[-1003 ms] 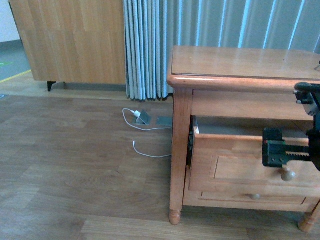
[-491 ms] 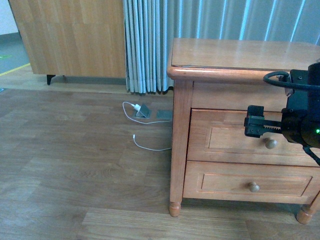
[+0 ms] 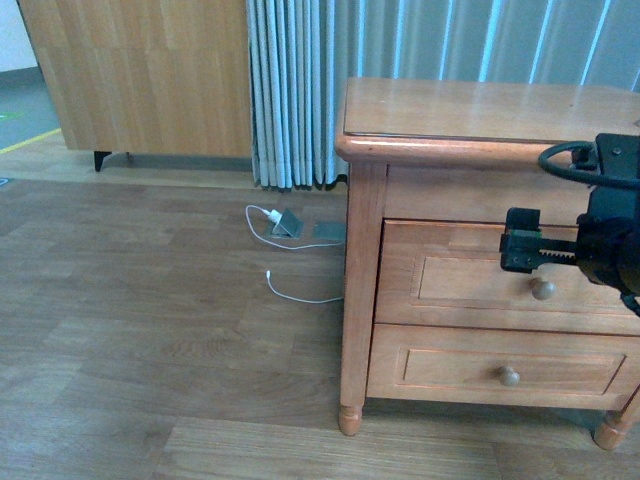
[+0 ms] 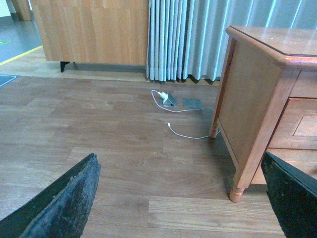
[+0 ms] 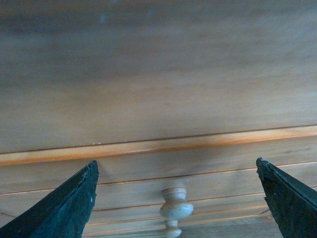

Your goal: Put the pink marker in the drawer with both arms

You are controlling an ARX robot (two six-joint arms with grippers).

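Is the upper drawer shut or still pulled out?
Shut. In the front view the upper drawer front sits flush with the nightstand frame, no gap above; the right end effector is open near its knob.

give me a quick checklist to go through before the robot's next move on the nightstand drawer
1. Upper drawer shut flush with the frame: ok.
2. Right gripper open, holding nothing: ok.
3. Right gripper clear of the drawer knob: ok, the knob sits between the open jaws, untouched.
4. Left gripper open, empty, facing bare floor: ok.
5. Pink marker inside the drawer: cannot tell, it shows in no view.
6. Lower drawer shut: ok.
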